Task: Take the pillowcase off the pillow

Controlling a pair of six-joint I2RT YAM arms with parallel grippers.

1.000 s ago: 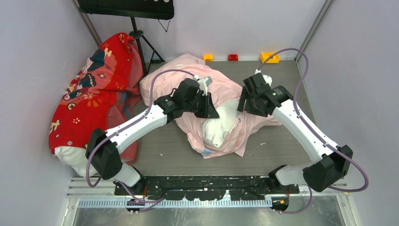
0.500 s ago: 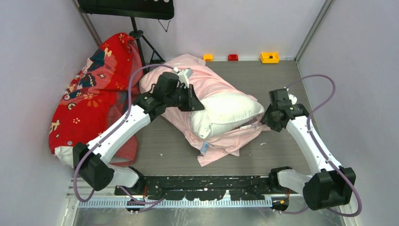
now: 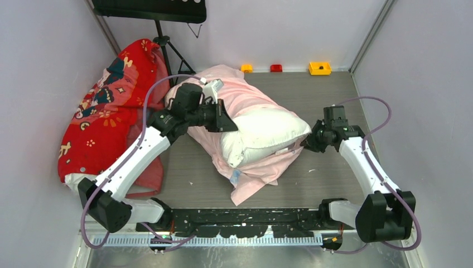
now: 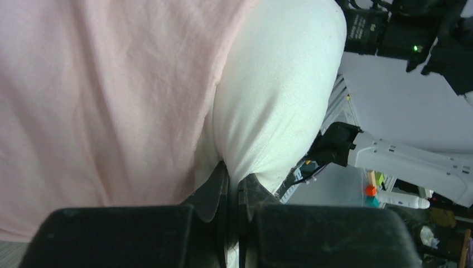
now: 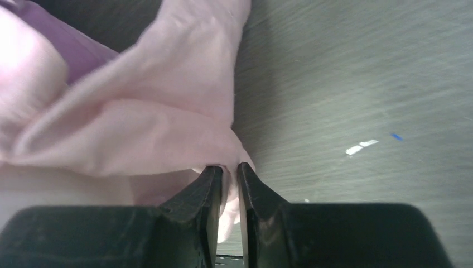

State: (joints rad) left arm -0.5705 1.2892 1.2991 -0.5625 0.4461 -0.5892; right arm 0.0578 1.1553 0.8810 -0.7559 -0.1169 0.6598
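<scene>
The plump white pillow [image 3: 268, 134] lies mid-table, its right half bare. The pale pink pillowcase [image 3: 245, 97] still covers its left and far part and trails in folds under it toward the front. My left gripper [image 3: 228, 123] sits at the case's open edge on top of the pillow. In the left wrist view this gripper [image 4: 234, 178] is shut on white pillow [image 4: 279, 84] fabric beside the pink pillowcase [image 4: 111, 84]. My right gripper [image 3: 305, 144] is low at the pillow's right end. In the right wrist view it [image 5: 230, 167] is still slightly open around a pink pillowcase [image 5: 150, 123] fold just above the table.
A red cartoon-patterned pillow [image 3: 111, 111] leans against the left wall. A black tripod stand [image 3: 167, 50] rises at the back left. Small orange [image 3: 246, 68], red [image 3: 276, 68] and yellow [image 3: 319, 68] blocks line the back edge. Bare grey table [image 3: 334, 95] shows at the right.
My right gripper swung right and down to the pillow's right end and nearly closed around pink fabric. My left gripper drew back left with the pillow, and more white pillow now shows.
</scene>
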